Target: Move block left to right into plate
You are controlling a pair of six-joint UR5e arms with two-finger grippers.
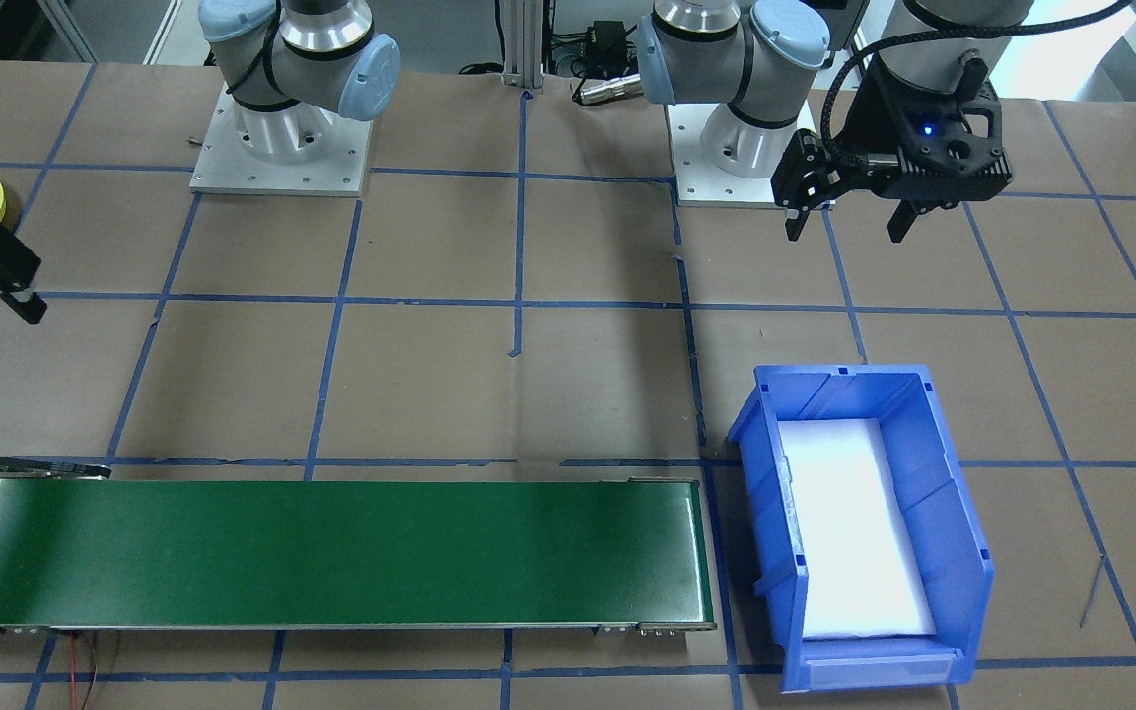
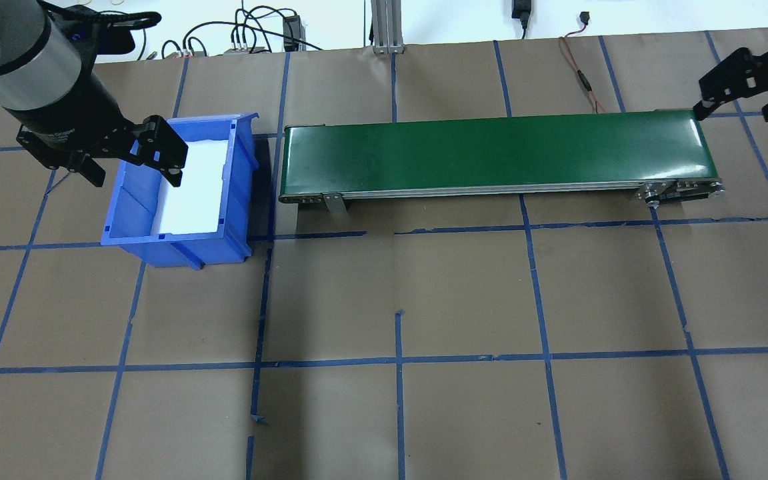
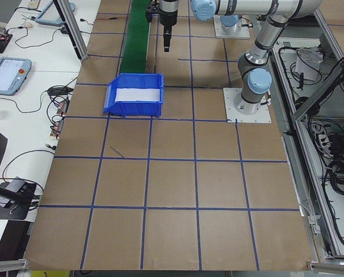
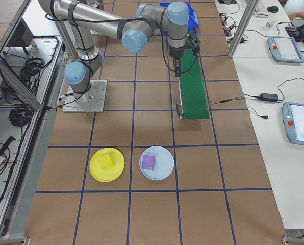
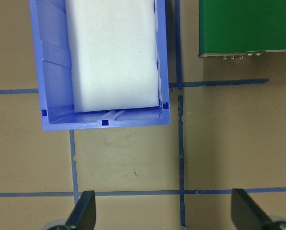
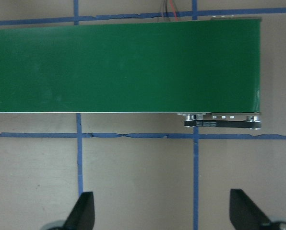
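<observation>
**Both claws spread wide and empty, yellow block on the yellow plate**

The left claw hangs over the tabletop close to the blue bin, its fingers far apart with nothing between them. In its wrist view the bin lies ahead of the fingertips, a white foam pad covering its floor.

The right claw hovers at the far end of the green conveyor belt, just off its corner, also spread wide and holding nothing. Its wrist view shows the belt's end and roller bracket above bare brown paper crossed by blue tape lines.

In the right-side view the yellow plate sits on the tabletop well apart from the belt, carrying a yellow block. Just beside it a pale blue plate holds a purple block
</observation>
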